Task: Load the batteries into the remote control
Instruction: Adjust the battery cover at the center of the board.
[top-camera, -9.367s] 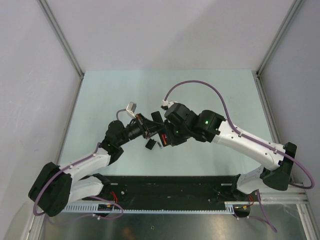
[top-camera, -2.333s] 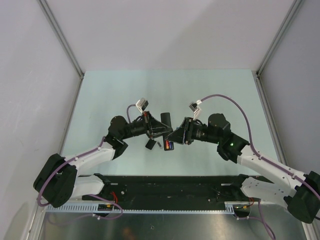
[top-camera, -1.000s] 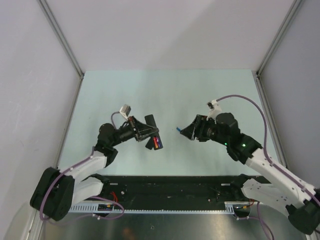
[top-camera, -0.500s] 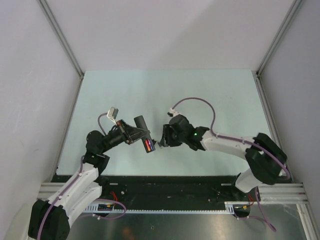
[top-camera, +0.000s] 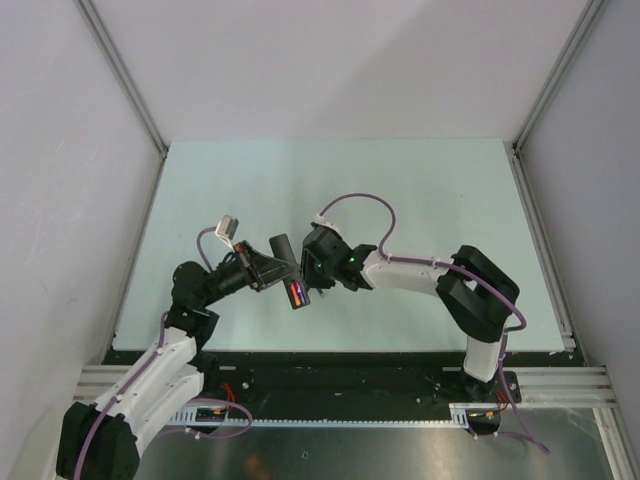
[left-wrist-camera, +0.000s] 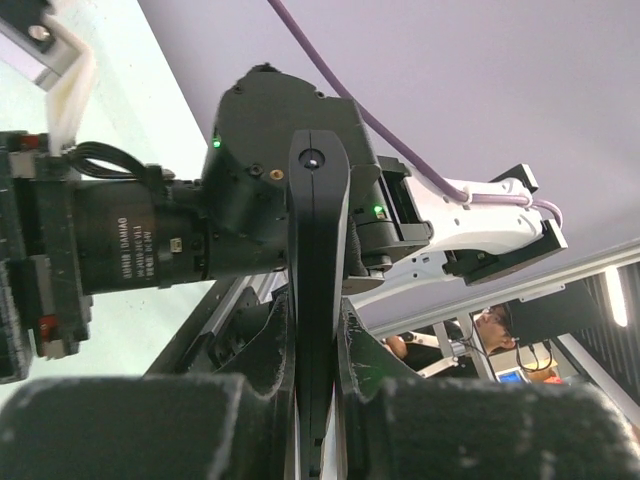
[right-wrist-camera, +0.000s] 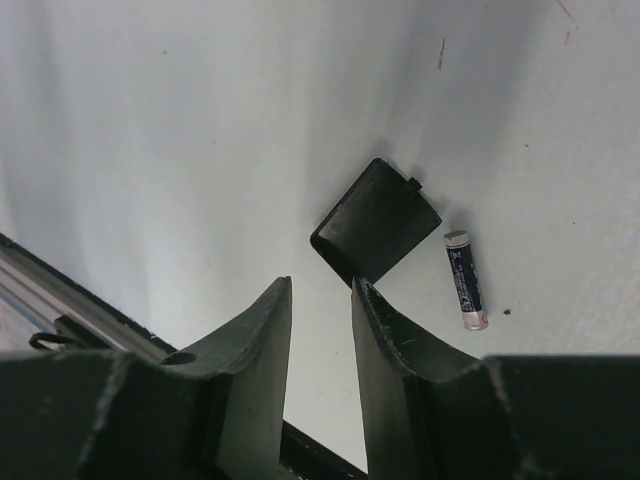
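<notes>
Two pincers hang above the middle of the counter (top-camera: 200, 200). The left pincer (top-camera: 280, 268) clamps the remote control (left-wrist-camera: 318, 300) edge-on, and a red-orange battery (top-camera: 297, 291) shows in its near end. The right pincer (right-wrist-camera: 320, 290) hangs well below it, jaws narrowly apart with nothing between them. Its wrist housing (left-wrist-camera: 270, 190) crowds the remote's far side. Below lie the black back panel (right-wrist-camera: 375, 225) and a dark battery (right-wrist-camera: 466, 280), just beside each other.

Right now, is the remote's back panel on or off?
Off. The back panel lies on the table beside a loose battery, apart from the remote clamped in the left gripper.
</notes>
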